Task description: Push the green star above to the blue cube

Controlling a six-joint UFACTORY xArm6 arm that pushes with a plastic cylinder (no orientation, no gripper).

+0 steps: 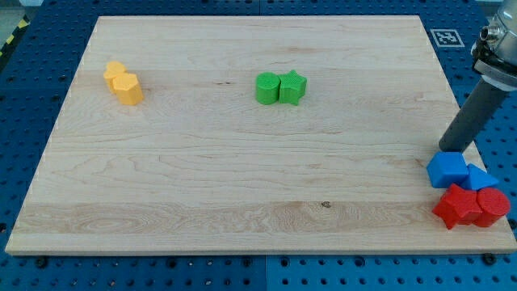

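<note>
The green star point(293, 86) lies on the wooden board point(242, 162) above the middle, touching a green round block point(266, 87) on its left. The blue cube point(448, 170) sits at the board's right edge near the bottom, touching another blue block point(481, 176) on its right. My dark rod comes down from the view's top right and my tip point(452, 150) rests right at the top edge of the blue cube, far to the right of and below the green star.
A red star point(456, 208) and a red round block point(491, 205) sit just below the blue blocks at the bottom right corner. Two yellow blocks point(123, 82) touch each other at the upper left.
</note>
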